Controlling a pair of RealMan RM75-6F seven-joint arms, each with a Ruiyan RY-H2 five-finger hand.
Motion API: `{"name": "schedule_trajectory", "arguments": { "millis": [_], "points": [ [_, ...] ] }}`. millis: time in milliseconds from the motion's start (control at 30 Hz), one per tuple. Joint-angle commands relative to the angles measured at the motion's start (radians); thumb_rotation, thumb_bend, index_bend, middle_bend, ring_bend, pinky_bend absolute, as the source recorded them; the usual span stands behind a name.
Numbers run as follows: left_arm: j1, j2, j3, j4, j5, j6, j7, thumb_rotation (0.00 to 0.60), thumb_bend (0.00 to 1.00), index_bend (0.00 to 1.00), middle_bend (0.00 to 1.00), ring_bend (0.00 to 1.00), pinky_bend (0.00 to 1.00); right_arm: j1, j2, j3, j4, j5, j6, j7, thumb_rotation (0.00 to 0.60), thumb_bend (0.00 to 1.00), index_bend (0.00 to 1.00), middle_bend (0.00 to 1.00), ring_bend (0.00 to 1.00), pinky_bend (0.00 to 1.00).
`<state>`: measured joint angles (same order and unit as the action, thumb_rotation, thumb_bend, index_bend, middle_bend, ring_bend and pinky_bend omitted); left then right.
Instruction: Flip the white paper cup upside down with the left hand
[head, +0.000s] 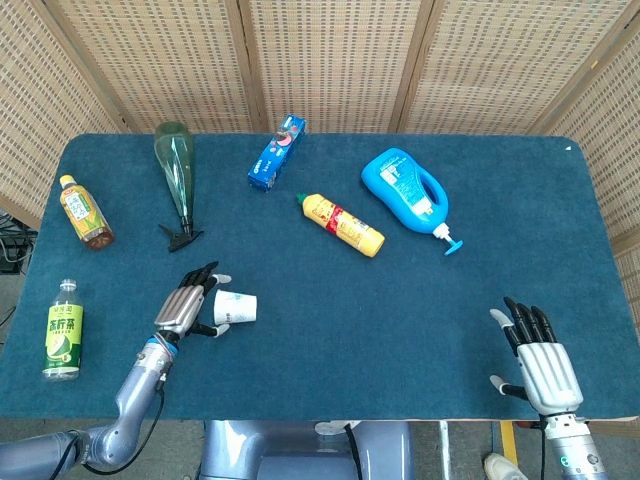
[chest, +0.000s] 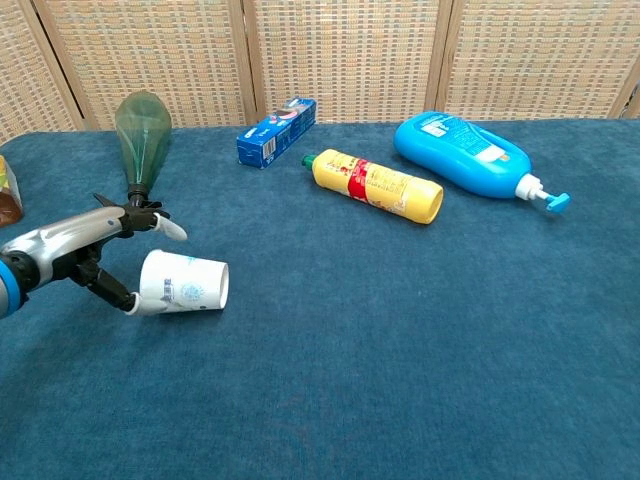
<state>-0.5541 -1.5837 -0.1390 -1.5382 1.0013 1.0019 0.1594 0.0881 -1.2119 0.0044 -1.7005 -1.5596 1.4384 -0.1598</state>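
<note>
Left hand (chest: 85, 255) seemingly touches sideways white paper cup (chest: 184, 284).

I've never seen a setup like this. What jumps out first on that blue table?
Probably the metal left hand near the table's front left, fingers spread beside a white paper cup lying on its side. Further back, a big blue detergent bottle and a yellow bottle lie flat near the middle.
</note>
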Motion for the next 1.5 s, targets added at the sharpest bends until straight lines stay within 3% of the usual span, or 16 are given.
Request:
{"name": "schedule_trajectory", "arguments": {
  "millis": [33, 167, 333, 533, 767, 1167, 1500],
  "points": [
    [-0.004, 0.03, 0.002, -0.031, -0.016, -0.01, 0.029, 0.592, 0.19, 0.12, 0.0, 0.0, 0.0, -0.001, 0.0, -0.001, -0.001, -0.001, 0.002, 0.0, 0.6, 0.08, 0.0, 0.0, 0.0, 0.0],
    [-0.012, 0.052, -0.006, -0.075, -0.036, -0.002, 0.065, 0.584, 0.19, 0.11, 0.0, 0.0, 0.0, -0.002, 0.001, 0.0, -0.003, -0.002, 0.005, 0.001, 0.6, 0.08, 0.0, 0.0, 0.0, 0.0],
    [-0.036, 0.067, -0.015, -0.135, -0.089, 0.028, 0.174, 0.582, 0.21, 0.16, 0.0, 0.0, 0.0, -0.001, 0.003, 0.001, -0.004, -0.001, 0.004, 0.005, 0.6, 0.08, 0.0, 0.0, 0.0, 0.0],
    [-0.09, 0.077, -0.028, -0.229, -0.257, 0.066, 0.36, 0.583, 0.23, 0.21, 0.0, 0.0, 0.0, -0.002, 0.008, 0.003, -0.007, -0.001, 0.008, 0.014, 0.6, 0.08, 0.0, 0.0, 0.0, 0.0],
    [-0.151, 0.04, -0.034, -0.263, -0.366, 0.139, 0.512, 0.582, 0.23, 0.23, 0.0, 0.0, 0.0, -0.002, 0.013, 0.002, -0.013, -0.003, 0.007, 0.022, 0.6, 0.08, 0.0, 0.0, 0.0, 0.0],
    [-0.246, -0.074, -0.028, -0.235, -0.449, 0.23, 0.687, 0.584, 0.24, 0.25, 0.0, 0.0, 0.0, -0.002, 0.024, -0.001, -0.023, -0.004, 0.004, 0.046, 0.6, 0.08, 0.0, 0.0, 0.0, 0.0],
    [-0.261, -0.155, 0.0, -0.167, -0.409, 0.314, 0.751, 0.59, 0.25, 0.27, 0.0, 0.0, 0.0, -0.003, 0.032, -0.003, -0.029, -0.01, 0.007, 0.061, 0.6, 0.08, 0.0, 0.0, 0.0, 0.0]
  ]
}}
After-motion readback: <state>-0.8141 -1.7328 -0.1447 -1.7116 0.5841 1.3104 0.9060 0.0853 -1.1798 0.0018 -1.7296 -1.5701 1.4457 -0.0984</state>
